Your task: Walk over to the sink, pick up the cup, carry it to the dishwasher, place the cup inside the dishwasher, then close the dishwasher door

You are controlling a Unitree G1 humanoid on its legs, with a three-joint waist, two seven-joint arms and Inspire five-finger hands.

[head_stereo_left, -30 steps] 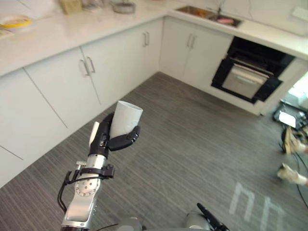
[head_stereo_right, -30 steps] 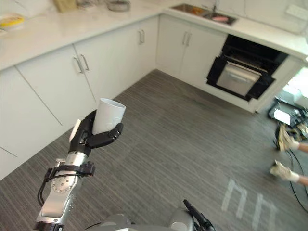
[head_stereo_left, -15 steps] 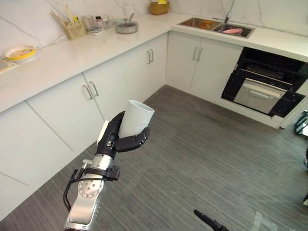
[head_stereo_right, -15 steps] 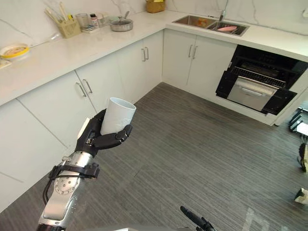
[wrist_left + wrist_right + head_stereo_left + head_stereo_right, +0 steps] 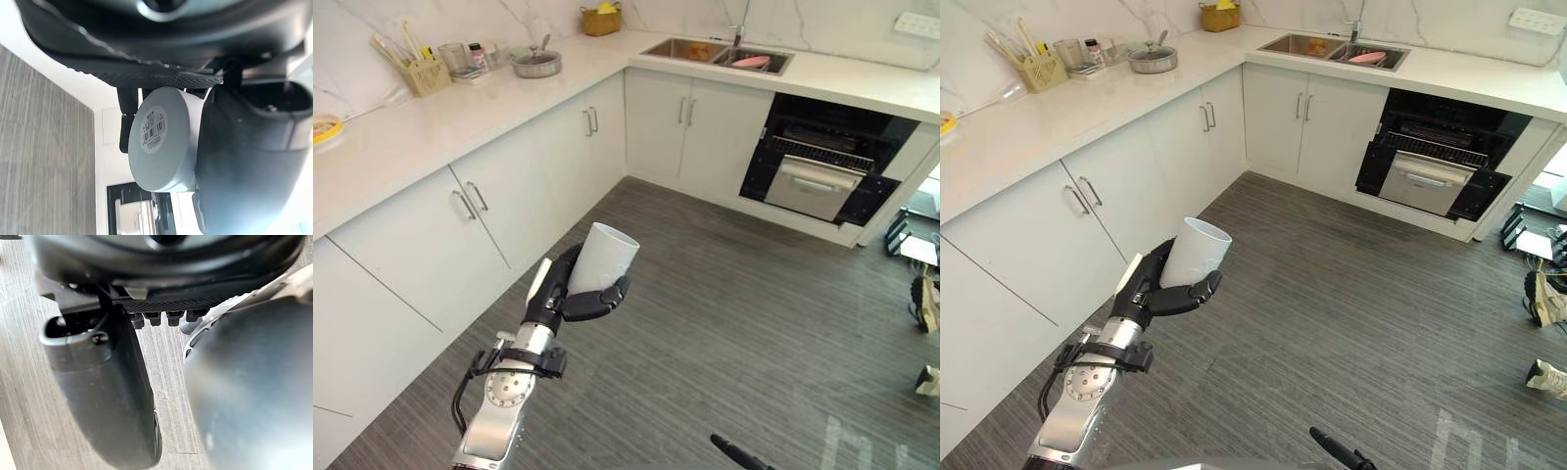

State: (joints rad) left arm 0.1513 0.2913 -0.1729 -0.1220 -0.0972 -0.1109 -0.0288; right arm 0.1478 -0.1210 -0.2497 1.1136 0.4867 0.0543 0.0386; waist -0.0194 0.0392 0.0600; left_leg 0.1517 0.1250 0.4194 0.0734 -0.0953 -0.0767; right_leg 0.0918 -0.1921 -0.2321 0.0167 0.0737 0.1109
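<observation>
Left hand (image 5: 570,294) is raised over the grey striped floor (image 5: 724,323), clamped on the white cup (image 5: 605,257): fingers wrap one side of it, thumb the other. Cup sits mouth up, leaning a little away from the arm, rim clear above the fingers. In the left wrist view its round base faces the camera with a small printed label stuck on it. Right hand (image 5: 102,396) hangs low over the floor; its fingers (image 5: 173,317) sit loose in a short row past the palm, thumb standing apart from them, nothing in its grasp. Cup is well apart from the dishwasher (image 5: 822,162), which is across the floor under the far counter, a dark opening with a silver-fronted panel inside it. Just left of the dishwasher are white cupboard doors, and above them the sink (image 5: 705,49) is set into the counter (image 5: 431,127), with a pink item (image 5: 751,62) lying in its right basin and a tap (image 5: 740,12) behind. Along the left run of the counter: a lidded pan (image 5: 536,65), a holder of utensils (image 5: 423,73), a yellow plate (image 5: 321,127) at the view's edge, and a wicker basket (image 5: 600,20) in the corner. A person's light shoe (image 5: 1549,375) shows at the right edge of the floor.
</observation>
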